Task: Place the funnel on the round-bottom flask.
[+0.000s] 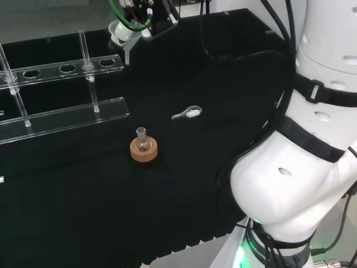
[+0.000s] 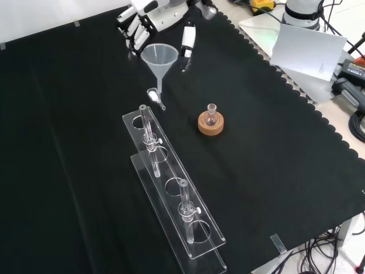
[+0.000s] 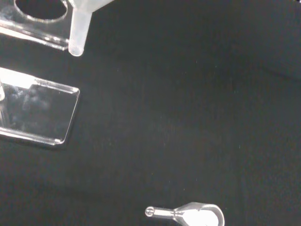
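In the front view, the clear rack (image 2: 171, 188) fills the lower left. At upper centre the robot hand (image 2: 149, 20) grips the clear funnel (image 2: 159, 57) by its rim; it looks light, stiff and slippery. Right of centre, the round-bottom flask (image 2: 211, 116) stands upright in its cork ring (image 2: 210, 124).

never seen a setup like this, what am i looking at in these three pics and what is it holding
A white robot arm works at a bench under black cloth. In place of a gripper it has a black and white hand, which holds a clear funnel in the air. One camera looks over the arm from behind, one looks down from the front, and one sits at the wrist. On the cloth stand a small round flask in a cork ring, a clear tube rack and a small scoop.
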### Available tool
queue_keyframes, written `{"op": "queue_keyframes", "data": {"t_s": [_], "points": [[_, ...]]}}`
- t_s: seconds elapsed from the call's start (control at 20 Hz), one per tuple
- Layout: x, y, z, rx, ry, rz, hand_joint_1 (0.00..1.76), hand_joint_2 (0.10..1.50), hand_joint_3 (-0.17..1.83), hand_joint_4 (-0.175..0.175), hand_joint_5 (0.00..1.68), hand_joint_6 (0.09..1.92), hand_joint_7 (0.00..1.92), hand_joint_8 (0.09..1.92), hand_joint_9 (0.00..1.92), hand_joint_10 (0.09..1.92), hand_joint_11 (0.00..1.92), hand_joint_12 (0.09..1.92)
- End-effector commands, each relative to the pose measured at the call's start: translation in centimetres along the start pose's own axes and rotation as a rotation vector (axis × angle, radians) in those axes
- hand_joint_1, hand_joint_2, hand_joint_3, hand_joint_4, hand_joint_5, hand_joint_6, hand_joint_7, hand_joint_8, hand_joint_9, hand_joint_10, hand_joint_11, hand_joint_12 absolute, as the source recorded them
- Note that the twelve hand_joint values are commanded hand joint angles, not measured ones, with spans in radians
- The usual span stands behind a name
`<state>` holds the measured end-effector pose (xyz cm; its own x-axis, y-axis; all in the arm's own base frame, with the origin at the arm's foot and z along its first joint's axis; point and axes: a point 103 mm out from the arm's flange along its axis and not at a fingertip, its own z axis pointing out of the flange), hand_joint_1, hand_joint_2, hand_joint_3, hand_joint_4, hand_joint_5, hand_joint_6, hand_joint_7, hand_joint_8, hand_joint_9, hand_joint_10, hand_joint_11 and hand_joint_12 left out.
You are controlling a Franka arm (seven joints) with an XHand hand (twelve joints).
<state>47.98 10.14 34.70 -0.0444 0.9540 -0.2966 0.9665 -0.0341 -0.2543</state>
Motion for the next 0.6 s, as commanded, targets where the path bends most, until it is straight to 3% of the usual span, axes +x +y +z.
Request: {"op": "queue_keyframes", "data": {"t_s": [0.05, 0.25, 0.35, 0.6], "points": [[1.0, -1.4, 1.4, 0.005, 0.015, -0.006, 0.62, 0.8, 0.05, -0.011, 0.74, 0.19, 1.02, 0.51, 0.63, 0.51, 0.0, 1.53], [1.2, -2.2, 2.6, 0.02, 0.015, -0.009, 0.62, 0.8, 0.05, -0.011, 0.74, 0.2, 1.03, 0.51, 0.63, 0.51, 0.0, 1.53], [2.2, -2.4, 3.0, 0.032, 0.004, 0.012, 0.62, 0.8, 0.05, -0.011, 0.74, 0.2, 1.03, 0.51, 0.64, 0.51, 0.0, 1.53], [1.6, -3.6, 4.5, 0.04, 0.013, 0.015, 0.62, 0.8, 0.05, -0.011, 0.73, 0.21, 1.03, 0.51, 0.64, 0.51, 0.0, 1.53]]}}
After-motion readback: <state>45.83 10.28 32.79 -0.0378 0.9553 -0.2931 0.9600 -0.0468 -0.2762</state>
